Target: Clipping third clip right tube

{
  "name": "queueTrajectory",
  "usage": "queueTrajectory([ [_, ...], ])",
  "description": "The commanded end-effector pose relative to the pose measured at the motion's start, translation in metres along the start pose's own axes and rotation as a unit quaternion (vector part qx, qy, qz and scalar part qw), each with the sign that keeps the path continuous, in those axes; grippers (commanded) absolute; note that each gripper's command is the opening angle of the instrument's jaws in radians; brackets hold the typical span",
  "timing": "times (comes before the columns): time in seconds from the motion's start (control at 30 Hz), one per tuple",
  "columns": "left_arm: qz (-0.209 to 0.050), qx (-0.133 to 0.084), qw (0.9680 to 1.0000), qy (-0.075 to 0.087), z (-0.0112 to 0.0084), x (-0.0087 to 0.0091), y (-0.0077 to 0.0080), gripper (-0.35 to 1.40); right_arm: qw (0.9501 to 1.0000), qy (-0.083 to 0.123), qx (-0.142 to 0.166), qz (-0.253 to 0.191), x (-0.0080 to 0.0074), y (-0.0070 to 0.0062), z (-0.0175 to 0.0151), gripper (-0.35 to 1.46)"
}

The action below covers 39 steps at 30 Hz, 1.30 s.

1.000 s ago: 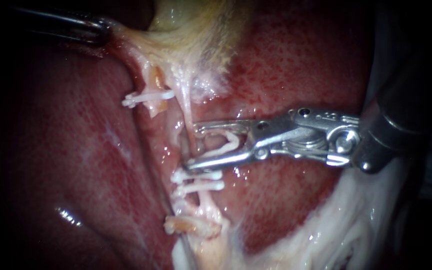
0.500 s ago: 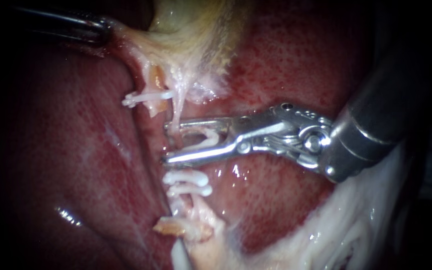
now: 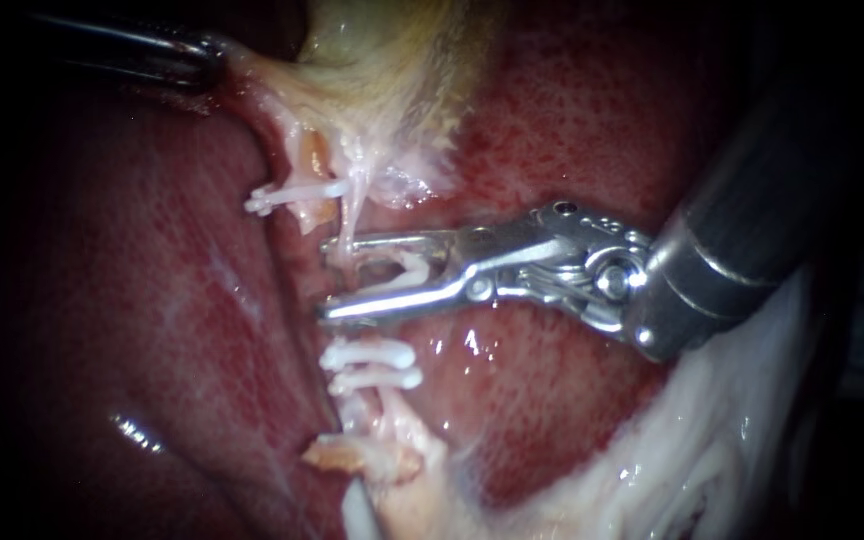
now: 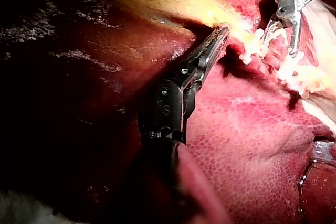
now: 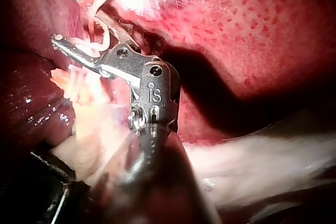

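1. The liver (image 3: 572, 120) fills the frame, red and wet. The yellow gallbladder (image 3: 382, 50) hangs at upper centre.
2. My left instrument (image 3: 210, 62), at upper left, has its claw clenched on the gallbladder's edge, and the tissue there looks stretched.
3. My right instrument (image 3: 325, 278) comes in from the right. Its claw stands spread at mid-frame, carrying a white clip (image 3: 407, 275) between its two halves, not yet squeezed.
4. The right tube (image 3: 350, 225) runs down the centre and passes between the claw's tips, just above two seated clips (image 3: 367, 354).
5. I judge this to be the placement step, with the claw straddling the tube. Next I should check that both tips reach past the tube, keep clear of the seated pair, then squeeze squarely.
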Motion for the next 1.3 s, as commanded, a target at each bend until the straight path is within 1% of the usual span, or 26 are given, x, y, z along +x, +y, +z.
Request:
queueTrajectory([
  [0.03,0.0,0.0,1.0,0.0,0.0,0.0,0.0,-0.35,1.0,-0.006,-0.002,-0.001,-0.0003,0.0002,0.0001,0.49],
  [0.13,0.0,0.0,1.0,0.0,0.0,0.0,0.0,-0.35,0.9999,-0.013,-0.006,-0.002,-0.001,0.0007,0.0003,0.49],
  [0.43,0.0,-0.001,1.0,0.0,0.0001,0.0,0.0,-0.35,0.9998,-0.018,0.001,-0.003,-0.0007,0.0006,0.0009,0.49],
  [0.5,0.0,-0.001,1.0,0.0,0.0001,0.0,0.0,-0.35,0.9999,-0.013,0.005,-0.003,-0.0006,0.0005,0.0009,0.49],
  [0.6,0.0,-0.001,1.0,0.0,0.0001,0.0,0.0,-0.35,0.9998,0.002,0.02,-0.002,0.0002,0.0,0.0009,0.49],
  [0.63,0.0,-0.001,1.0,0.0,0.0001,0.0,0.0,-0.35,0.9996,0.008,0.027,-0.002,0.0006,-0.0003,0.0009,0.49],
  [0.7,0.0,-0.001,1.0,0.0,0.0001,0.0,0.0,-0.35,0.9991,0.013,0.04,-0.001,0.0014,-0.0009,0.0009,0.49],
  [0.73,0.0,-0.001,1.0,0.0,0.0001,-0.0001,0.0,-0.35,0.9988,0.02,0.045,0.0,0.0018,-0.0013,0.0008,0.49],
  [0.83,0.0,-0.001,1.0,0.0,0.0001,-0.0001,0.0,-0.35,0.998,0.029,0.057,0.001,0.0026,-0.0021,0.0007,0.48],
  [0.9,0.0,-0.001,1.0,0.0,0.0001,-0.0001,0.0,-0.35,0.9978,0.03,0.059,0.002,0.0028,-0.0024,0.0006,0.48],
  [1.13,0.0,-0.001,1.0,0.0,0.0001,-0.0001,0.0,-0.35,0.9976,0.03,0.062,0.002,0.0027,-0.0026,0.0,0.43],
  [1.23,0.0,-0.001,1.0,0.0,0.0001,-0.0001,0.0,-0.35,0.9975,0.03,0.063,0.005,0.0028,-0.0027,-0.0004,0.36],
  [1.3,0.0,-0.001,1.0,0.0,0.0001,-0.0001,0.0,-0.35,0.9975,0.03,0.064,0.006,0.0029,-0.0029,-0.0008,0.27],
])
